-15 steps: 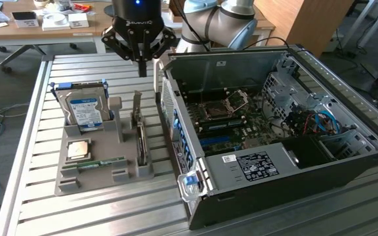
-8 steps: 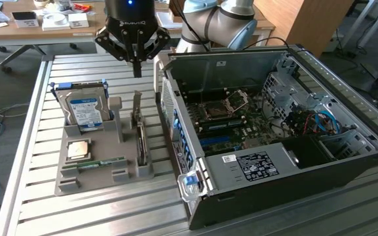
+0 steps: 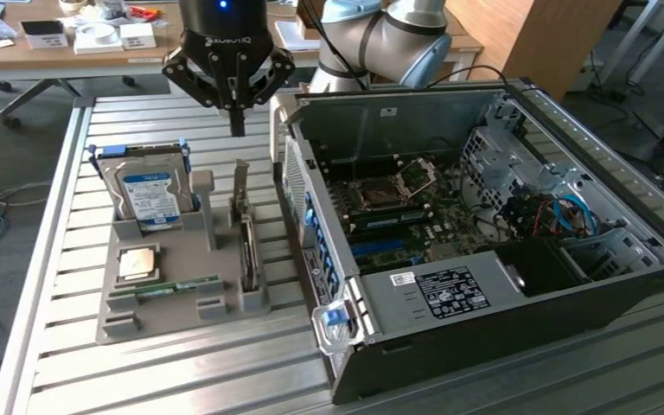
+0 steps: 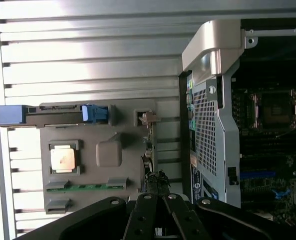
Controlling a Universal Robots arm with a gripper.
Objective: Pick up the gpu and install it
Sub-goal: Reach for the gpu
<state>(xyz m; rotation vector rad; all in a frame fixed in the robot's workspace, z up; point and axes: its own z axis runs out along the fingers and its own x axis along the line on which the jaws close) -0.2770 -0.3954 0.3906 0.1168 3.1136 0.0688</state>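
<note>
Empty hand [image 3: 238, 130], fingers closed together, above the gpu [image 3: 245, 238]: probably a light, stiff, fragile card, best pinched along its upper edge.

The gpu [image 3: 246, 246] stands just beside the outer wall of the computer case [image 3: 539, 337], leaving a tight gap. Farther from the case, the hard drive [image 3: 150, 194] rises.

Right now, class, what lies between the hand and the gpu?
Nothing: in the exterior view the hand hangs above the gpu with only open air between.
</note>
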